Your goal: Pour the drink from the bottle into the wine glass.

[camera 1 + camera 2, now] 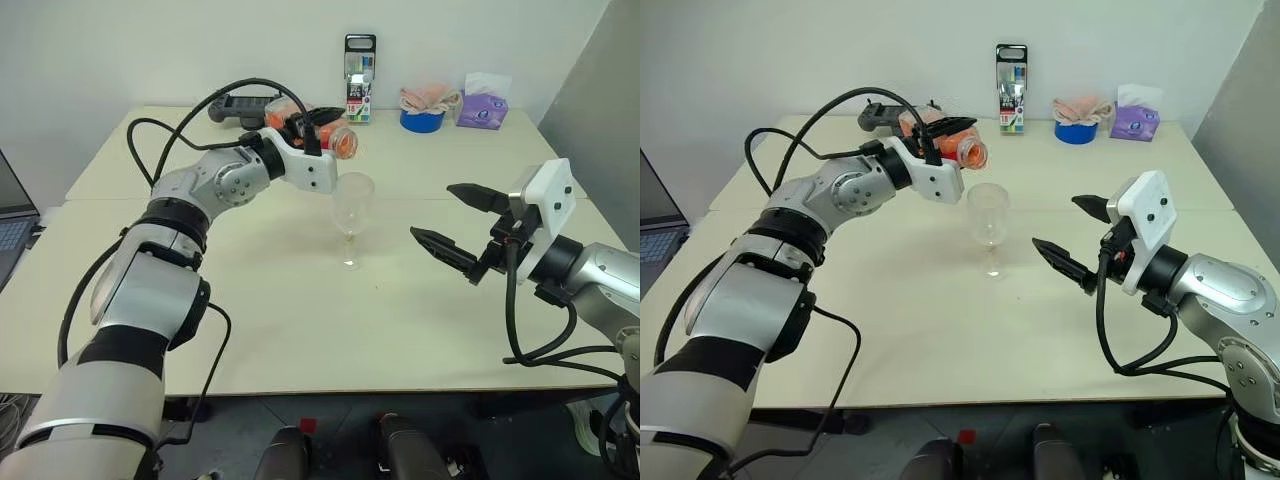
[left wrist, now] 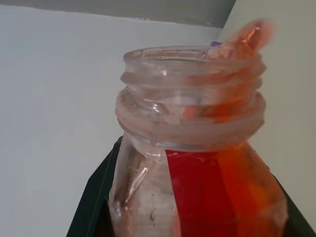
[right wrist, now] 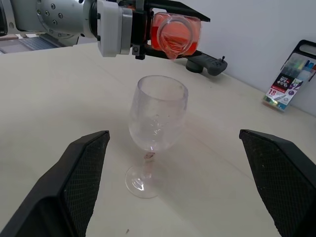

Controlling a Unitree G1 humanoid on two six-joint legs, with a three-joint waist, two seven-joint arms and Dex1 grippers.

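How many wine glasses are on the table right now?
1. The wine glass stands upright near the middle of the table, just below the mouth of the tilted bottle that the left hand holds. None seem hidden.

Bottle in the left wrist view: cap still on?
No. The bottle has a bare, open threaded neck with no cap, and orange-red drink sits inside it.

Cream table (image 1: 250,330): wine glass (image 1: 352,212) upright mid-table; pen box (image 1: 359,78), tissue box (image 1: 483,104), controller (image 1: 240,107) along far edge.
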